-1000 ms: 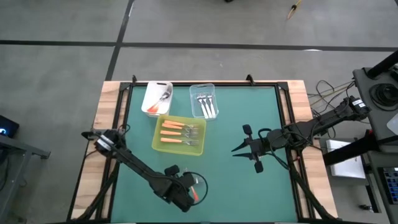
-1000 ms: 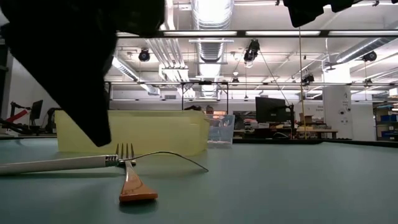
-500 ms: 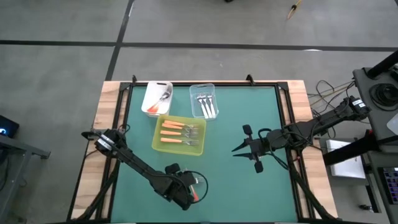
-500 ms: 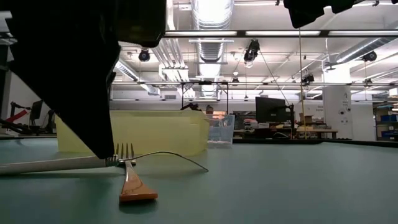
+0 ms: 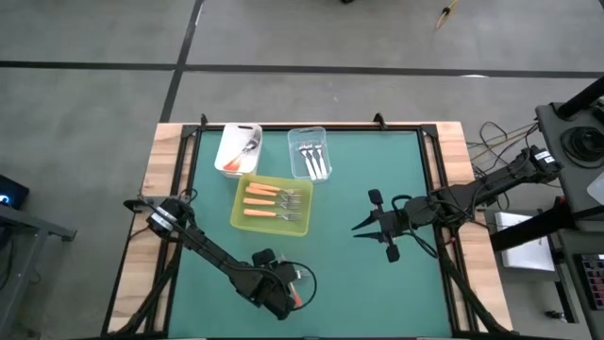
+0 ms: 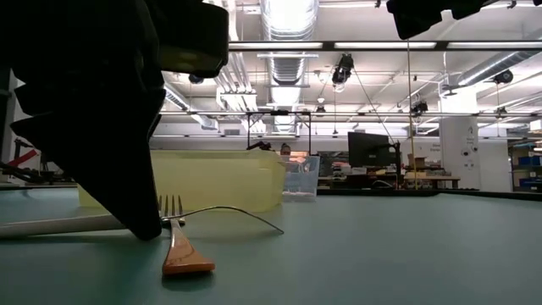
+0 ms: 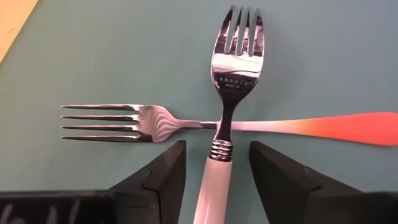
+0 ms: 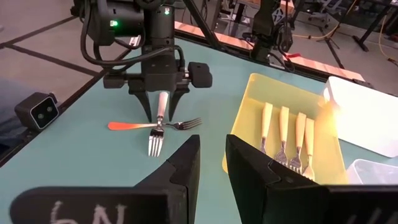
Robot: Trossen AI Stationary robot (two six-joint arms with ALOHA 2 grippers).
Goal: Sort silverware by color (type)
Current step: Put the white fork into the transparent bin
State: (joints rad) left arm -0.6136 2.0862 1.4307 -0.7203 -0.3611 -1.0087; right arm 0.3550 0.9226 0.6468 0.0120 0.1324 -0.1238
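left end effector (image 7: 214,180) spread astride white-handled fork (image 7: 231,81), crossing orange-handled fork (image 7: 186,123)

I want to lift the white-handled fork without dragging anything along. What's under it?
The white-handled fork lies across the orange-handled fork, crossing its thin silver neck, with green table beneath. The open left gripper straddles the white handle. The bit of neck right under the crossing is covered.

white-handled fork (image 7: 225,134) crossing over orange-handled fork (image 7: 249,126) on table, four more forks (image 8: 287,138) in yellow tray
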